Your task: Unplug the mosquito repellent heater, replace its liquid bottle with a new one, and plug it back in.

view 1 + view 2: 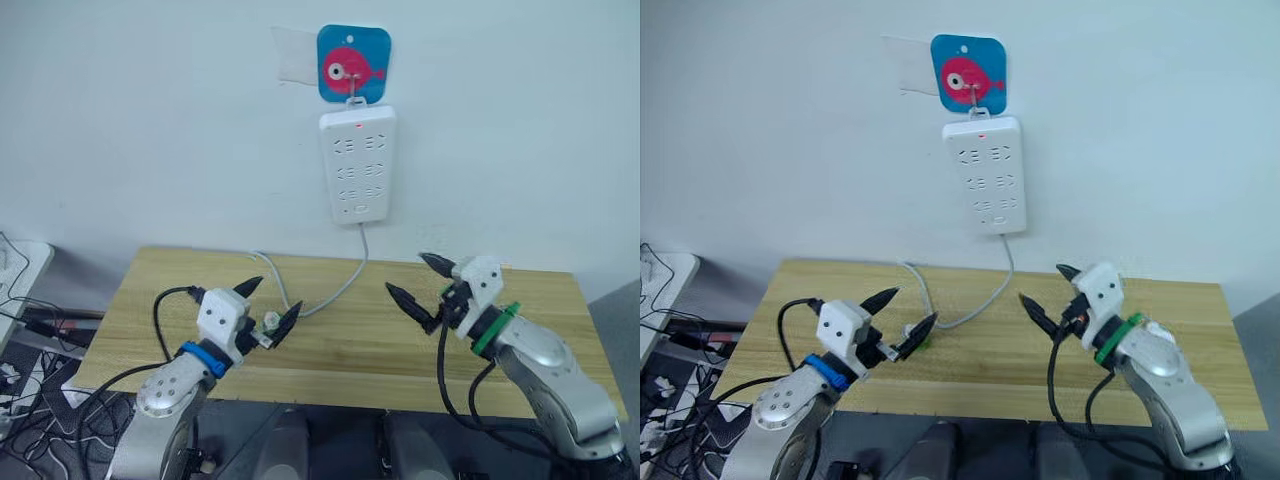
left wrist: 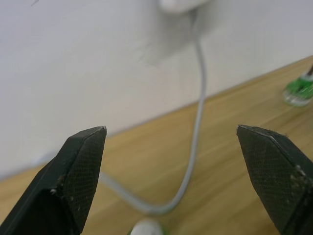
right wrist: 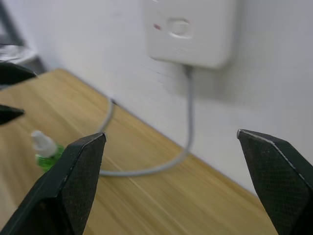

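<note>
Pale wood-grain table (image 1: 350, 345), matt, glossy white plastic power strip (image 1: 357, 165), smooth grey cable (image 1: 345, 285)

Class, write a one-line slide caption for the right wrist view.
Open right gripper facing the wall-hung power strip, its grey cable trailing onto the wooden table.

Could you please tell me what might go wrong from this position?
1. The small green bottle stands on the table right beside the open left gripper; a careless approach could tip it or knock it away.
2. The grey cable loops across the table between the left gripper and the open right gripper, so either could snag it.
3. The power strip appears to hang from a single hook; pushing on it may make it swing.
</note>
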